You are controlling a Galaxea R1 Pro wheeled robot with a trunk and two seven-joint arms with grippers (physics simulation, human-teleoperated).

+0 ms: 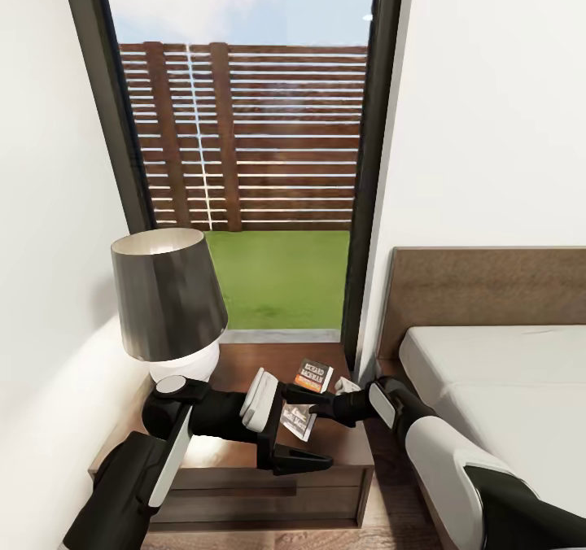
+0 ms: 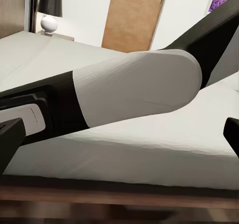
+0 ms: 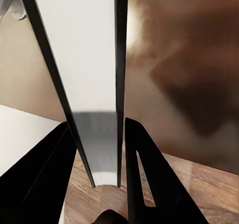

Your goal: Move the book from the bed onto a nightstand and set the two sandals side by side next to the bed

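My right gripper (image 1: 308, 392) is shut on the book (image 1: 314, 373), a thin paperback with an orange band, and holds it just above the dark glossy nightstand (image 1: 244, 364). In the right wrist view the book (image 3: 94, 74) stands edge-on between the two black fingers (image 3: 144, 179) over the brown top (image 3: 189, 74). My left gripper (image 1: 303, 432) hovers open over the nightstand's front, just under the right wrist. Its wrist camera looks past the right forearm (image 2: 134, 92) to the bed (image 2: 149, 144). The bed (image 1: 505, 387) lies to the right. The sandals are out of view.
A lamp (image 1: 167, 298) with a black shade and white base takes the nightstand's left rear. Behind is a tall dark-framed window (image 1: 244, 168); a white wall runs close along the left. Across the bed stand a second lamp (image 2: 50, 10) and a wooden door (image 2: 134, 15).
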